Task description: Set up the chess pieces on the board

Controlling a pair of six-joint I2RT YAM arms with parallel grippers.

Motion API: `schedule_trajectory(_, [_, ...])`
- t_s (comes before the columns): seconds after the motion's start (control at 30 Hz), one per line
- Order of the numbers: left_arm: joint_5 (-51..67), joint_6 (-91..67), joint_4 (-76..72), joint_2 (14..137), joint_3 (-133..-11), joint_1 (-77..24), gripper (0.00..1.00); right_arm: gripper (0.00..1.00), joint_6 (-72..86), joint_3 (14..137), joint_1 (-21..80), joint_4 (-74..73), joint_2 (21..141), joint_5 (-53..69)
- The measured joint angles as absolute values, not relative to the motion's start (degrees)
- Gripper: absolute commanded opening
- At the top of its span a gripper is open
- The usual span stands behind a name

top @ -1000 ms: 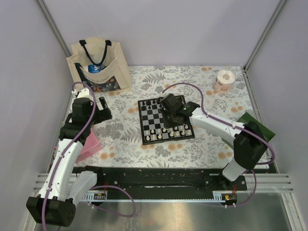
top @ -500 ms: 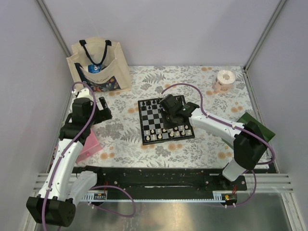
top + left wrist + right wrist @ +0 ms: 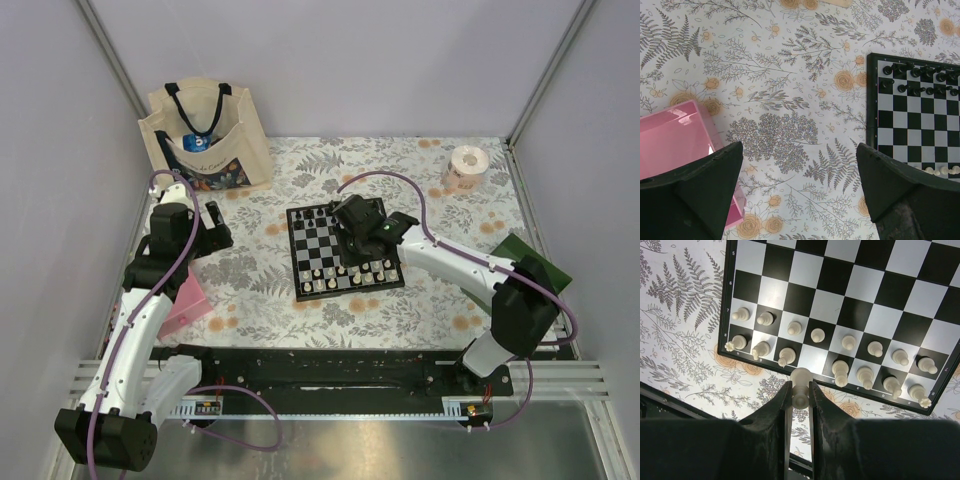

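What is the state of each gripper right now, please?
Left gripper: open, holding nothing.
Right gripper: shut on a small cream-white plastic chess piece.

1. The board (image 3: 345,250) lies at the middle of the desk (image 3: 270,295), with chess pieces (image 3: 817,334) in rows along its near and far edges.
2. A bag (image 3: 205,135) stands far left; a roll (image 3: 466,167), far right.
3. A box (image 3: 185,300) lies left of the board.

The board (image 3: 871,100) runs off the left wrist view at 3 o'clock, a pink box (image 3: 675,135) at 9. From above, the right gripper (image 3: 353,238) hides the board's 1 o'clock corner; chess pieces (image 3: 345,272) are too small to identify.
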State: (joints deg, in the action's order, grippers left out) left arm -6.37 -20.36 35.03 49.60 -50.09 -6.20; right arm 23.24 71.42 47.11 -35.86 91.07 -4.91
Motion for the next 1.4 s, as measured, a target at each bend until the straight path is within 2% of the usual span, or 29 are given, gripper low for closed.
schedule_trajectory(1.4, [-6.39,-20.36,35.03,49.6,-50.09,-6.17,0.99,0.1,23.4,69.28,50.85,-35.33,98.41,-6.92])
